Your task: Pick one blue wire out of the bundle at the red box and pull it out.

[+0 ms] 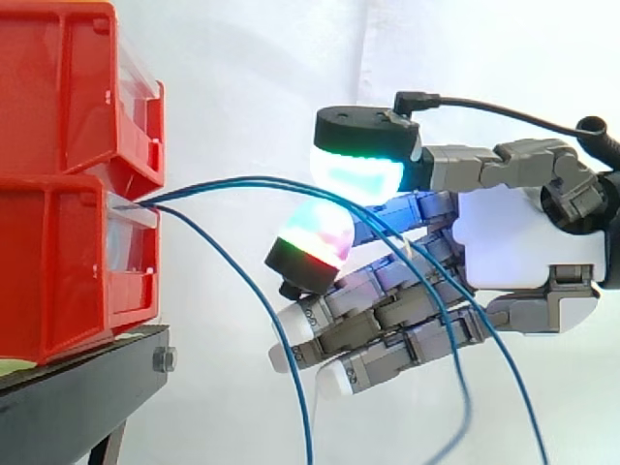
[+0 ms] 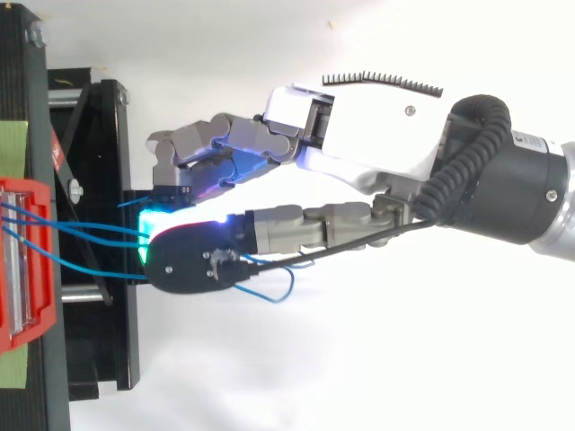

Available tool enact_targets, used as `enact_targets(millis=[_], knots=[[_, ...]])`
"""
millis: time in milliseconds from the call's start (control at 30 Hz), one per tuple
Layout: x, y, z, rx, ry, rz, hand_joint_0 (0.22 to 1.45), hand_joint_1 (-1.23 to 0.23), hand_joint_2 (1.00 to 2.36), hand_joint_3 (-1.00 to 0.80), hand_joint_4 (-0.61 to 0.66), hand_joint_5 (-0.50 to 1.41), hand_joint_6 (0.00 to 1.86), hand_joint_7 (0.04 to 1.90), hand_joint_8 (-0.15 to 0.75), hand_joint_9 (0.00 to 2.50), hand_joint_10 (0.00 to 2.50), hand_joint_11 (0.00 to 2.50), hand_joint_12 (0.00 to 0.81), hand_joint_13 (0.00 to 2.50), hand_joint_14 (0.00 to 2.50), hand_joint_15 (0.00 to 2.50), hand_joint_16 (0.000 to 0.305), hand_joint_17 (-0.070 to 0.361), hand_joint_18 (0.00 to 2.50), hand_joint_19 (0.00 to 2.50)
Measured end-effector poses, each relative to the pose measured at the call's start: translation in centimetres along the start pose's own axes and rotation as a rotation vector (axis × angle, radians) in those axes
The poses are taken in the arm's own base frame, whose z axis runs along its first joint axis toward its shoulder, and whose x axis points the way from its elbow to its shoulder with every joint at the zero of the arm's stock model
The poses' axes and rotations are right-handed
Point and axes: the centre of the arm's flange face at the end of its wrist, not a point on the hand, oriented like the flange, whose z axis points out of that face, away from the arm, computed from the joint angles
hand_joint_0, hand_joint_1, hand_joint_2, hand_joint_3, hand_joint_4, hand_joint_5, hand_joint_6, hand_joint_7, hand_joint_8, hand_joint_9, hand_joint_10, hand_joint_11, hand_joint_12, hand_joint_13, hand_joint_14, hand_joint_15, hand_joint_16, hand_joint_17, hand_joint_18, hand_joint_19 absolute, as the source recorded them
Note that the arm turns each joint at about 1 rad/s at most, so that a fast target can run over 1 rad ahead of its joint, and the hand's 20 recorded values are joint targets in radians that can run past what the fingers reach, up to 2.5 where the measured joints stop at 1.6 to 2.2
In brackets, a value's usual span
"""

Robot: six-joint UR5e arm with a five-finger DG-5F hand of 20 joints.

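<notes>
**Hand** [image 1: 528, 242]: level with the seam between the red box and the upper bin [image 1: 58, 87], out beyond the stand's front edge and apart from the box face. It is closed in a pinch, with the glowing pads [image 1: 358, 172] of the thumb and one finger meeting tip to tip. The other fingers are curled beneath, idle.

**Blue wire** [image 1: 242, 181]: held in the pinch, running there from the box in a shallow, slightly slack arc. Two strands run close together here, and I cannot tell whether the pads grip one or both. Past the pinch they drop across the front of the curled fingers. The top view shows a loose loop [image 2: 283, 287] beside the thumb.

**Loose strand** [image 1: 257, 291]: leaves the same slot and droops below the hand, untouched.

**Red box** [image 1: 58, 271]: the lower bin, at the front edge of the black stand [image 1: 77, 387]. The wire ends are still seated at its top lip.

**Step:** grasp apparently made, extraction not yet done.

**Next move, by judgement:** draw straight away from the box with a firm pinch, taking up the slack first. Check that the neighbouring strand is not dragged along.
</notes>
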Motion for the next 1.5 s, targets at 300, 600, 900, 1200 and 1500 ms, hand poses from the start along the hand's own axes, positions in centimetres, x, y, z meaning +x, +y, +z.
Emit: enact_targets(millis=[300,600,900,1200,1500], knots=[[0.09,0.05,0.00,-0.001,0.001,0.000,0.58,-0.70,1.02,-0.26,0.23,-0.14,0.72,1.15,0.359,0.67,0.01,0.37,0.430,0.22,0.00,0.05,0.062,0.139,0.38,0.30],[0.16,0.04,-0.04,0.000,0.001,-0.002,0.54,-0.67,1.01,-0.40,0.25,-0.14,0.69,1.17,0.362,0.66,0.01,0.36,0.441,0.22,0.00,0.05,0.063,0.142,0.38,0.30],[0.22,0.02,-0.07,0.003,0.003,-0.001,0.49,-0.47,1.00,-0.50,0.27,-0.12,0.64,1.21,0.385,0.70,0.01,0.36,0.466,0.25,0.00,0.06,0.068,0.153,0.42,0.30],[0.21,0.04,-0.06,0.003,0.003,-0.001,0.63,-0.77,1.01,-0.33,0.25,-0.21,0.80,1.04,0.344,0.55,0.01,0.37,0.435,0.22,0.00,0.04,0.062,0.140,0.39,0.26],[0.29,0.01,-0.12,0.006,0.005,-0.003,0.71,-0.75,1.02,-0.20,0.23,-0.21,0.81,0.98,0.337,0.55,0.01,0.37,0.431,0.23,0.00,0.03,0.062,0.139,0.41,0.26]])
